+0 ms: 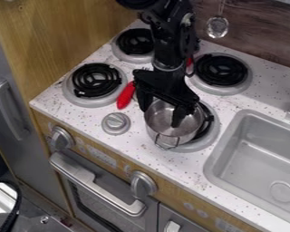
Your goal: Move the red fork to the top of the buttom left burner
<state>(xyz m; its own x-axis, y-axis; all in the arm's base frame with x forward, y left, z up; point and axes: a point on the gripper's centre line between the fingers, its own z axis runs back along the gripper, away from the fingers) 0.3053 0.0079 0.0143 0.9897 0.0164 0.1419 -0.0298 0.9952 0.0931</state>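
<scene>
Seeing gripper (pixel 162 111) hanging over the metal pot (pixel 162 137) at frame center, one finger pointing down inside the pot, the other near its upper-left rim. Reading the fingers as spread, not pinching the fork.

Finding the red fork (pixel 126 95) lying on the tabletop (pixel 93 118) left of center, just right of the left burner (pixel 96 80) and off its coil. Showing mostly its red handle; losing the upper end behind the gripper. Catching another red piece (pixel 190 61) behind the arm, upper center; not managing to identify it.

Seeing pot sitting on the lower-right burner (pixel 214 131). Also getting a burner (pixel 135 41) upper left, another (pixel 221 70) upper right, a knob (pixel 116 123) below the fork, sink (pixel 217 158) lower right, ladle (pixel 217 27) hanging at top.
</scene>
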